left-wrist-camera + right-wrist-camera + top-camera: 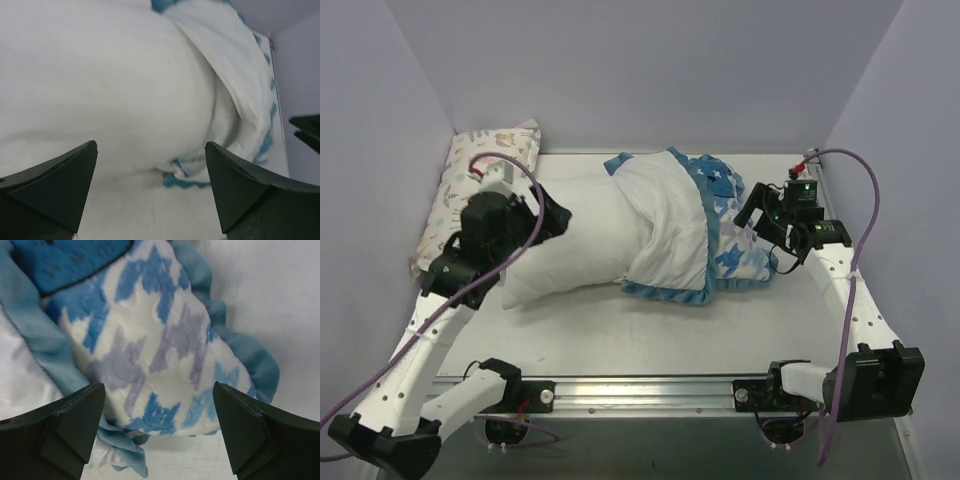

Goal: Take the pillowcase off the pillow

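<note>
White table, lavender walls. Pillow at centre, bare end toward 9 o'clock, other end inside the pillowcase, bunched toward 3 o'clock. Left gripper over the bare end, jaws wide, empty. Right gripper at pillowcase's 3 o'clock edge, wide, empty. Best: left pins pillow, right pinches deep and pulls toward 3 o'clock.

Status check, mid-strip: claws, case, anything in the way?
Left claw open at pillow. Right claw open over pillowcase corner. Pillowcase covers pillow's right end only. Nothing in the way.
</note>
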`<state>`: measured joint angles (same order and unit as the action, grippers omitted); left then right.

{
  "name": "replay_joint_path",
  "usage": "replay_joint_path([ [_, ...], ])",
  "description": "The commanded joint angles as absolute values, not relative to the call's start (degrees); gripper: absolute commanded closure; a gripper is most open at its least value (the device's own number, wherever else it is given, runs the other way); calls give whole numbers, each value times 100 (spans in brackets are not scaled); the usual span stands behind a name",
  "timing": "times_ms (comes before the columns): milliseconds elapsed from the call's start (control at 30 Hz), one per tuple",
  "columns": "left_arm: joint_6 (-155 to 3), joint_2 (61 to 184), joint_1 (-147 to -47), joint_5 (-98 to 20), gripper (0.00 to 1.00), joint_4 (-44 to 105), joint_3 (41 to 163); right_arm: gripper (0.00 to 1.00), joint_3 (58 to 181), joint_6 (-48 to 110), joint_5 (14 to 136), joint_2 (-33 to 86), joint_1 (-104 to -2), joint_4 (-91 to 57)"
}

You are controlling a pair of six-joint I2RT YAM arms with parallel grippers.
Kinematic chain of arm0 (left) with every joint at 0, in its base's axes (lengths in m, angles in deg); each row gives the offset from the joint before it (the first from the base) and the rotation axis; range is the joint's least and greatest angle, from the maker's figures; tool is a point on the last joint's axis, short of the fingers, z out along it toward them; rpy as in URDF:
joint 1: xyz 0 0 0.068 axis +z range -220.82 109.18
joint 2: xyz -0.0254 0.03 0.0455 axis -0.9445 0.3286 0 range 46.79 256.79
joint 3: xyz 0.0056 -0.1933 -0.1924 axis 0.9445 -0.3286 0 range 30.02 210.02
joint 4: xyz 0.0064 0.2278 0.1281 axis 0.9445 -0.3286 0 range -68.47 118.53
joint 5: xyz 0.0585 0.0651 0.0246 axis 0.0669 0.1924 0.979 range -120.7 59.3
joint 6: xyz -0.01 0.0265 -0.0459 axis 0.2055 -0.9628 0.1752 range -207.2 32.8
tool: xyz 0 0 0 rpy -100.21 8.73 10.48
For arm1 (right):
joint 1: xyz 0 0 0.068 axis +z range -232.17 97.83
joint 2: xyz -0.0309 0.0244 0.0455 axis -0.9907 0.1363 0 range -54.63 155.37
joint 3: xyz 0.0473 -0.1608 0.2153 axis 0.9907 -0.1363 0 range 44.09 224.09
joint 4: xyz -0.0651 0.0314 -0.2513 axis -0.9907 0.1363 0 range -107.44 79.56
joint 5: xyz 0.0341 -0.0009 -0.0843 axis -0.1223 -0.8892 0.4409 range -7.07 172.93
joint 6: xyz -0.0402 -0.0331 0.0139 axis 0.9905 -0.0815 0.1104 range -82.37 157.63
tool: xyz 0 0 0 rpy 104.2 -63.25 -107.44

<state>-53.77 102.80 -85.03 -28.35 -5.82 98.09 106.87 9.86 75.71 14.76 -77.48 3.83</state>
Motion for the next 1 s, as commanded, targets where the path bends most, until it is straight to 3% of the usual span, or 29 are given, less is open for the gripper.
replay_joint_path([
  [0, -4234, 9848, -10151, -1464, 3, -804, 9104, 7, 10238, 941, 7203, 1516, -7664, 260],
  [133, -3193, 9268, -11218, -584, 2, -198, 7715, 4, 9509, 950, 6976, 1472, -7532, -196],
  [267, -2866, 9372, -11423, -372, 2, 870, 6871, 5, 9191, 845, 6834, 1647, -7374, -531],
  [433, -2919, 10003, -11423, -249, 3, 1745, 6491, 19, 9208, 739, 6887, 1780, -7311, -602],
  [533, -2910, 10233, -11415, 24, 3, 2051, 6422, 48, 9269, 713, 6948, 1762, -7346, -549],
  [567, -2954, 10260, -11380, 94, 3, 2331, 6377, 66, 9295, 713, 6957, 1762, -7347, -532],
  [667, -3059, 10392, -11222, 129, 3, 2580, 6376, 88, 9383, 730, 7053, 1718, -7373, -409],
  [733, -3200, 10479, -10950, -36, 4, 2633, 6481, 96, 9419, 783, 7106, 1648, -7452, -312],
  [767, -3322, 10480, -10862, -98, 8, 2650, 6508, 98, 9428, 783, 7098, 1622, -7478, -286],
  [800, -3376, 10497, -10652, -177, 31, 2668, 6543, 100, 9445, 800, 7098, 1587, -7565, -259],
  [867, -3490, 10515, -10484, -239, 63, 2546, 6692, 100, 9506, 818, 7124, 1490, -7663, -145],
  [900, -3543, 10532, -10396, -257, 85, 2510, 6754, 100, 9524, 818, 7107, 1455, -7733, -110],
  [967, -3709, 10585, -10176, -353, 100, 2318, 6990, 100, 9603, 827, 7089, 1367, -7952, -13],
])
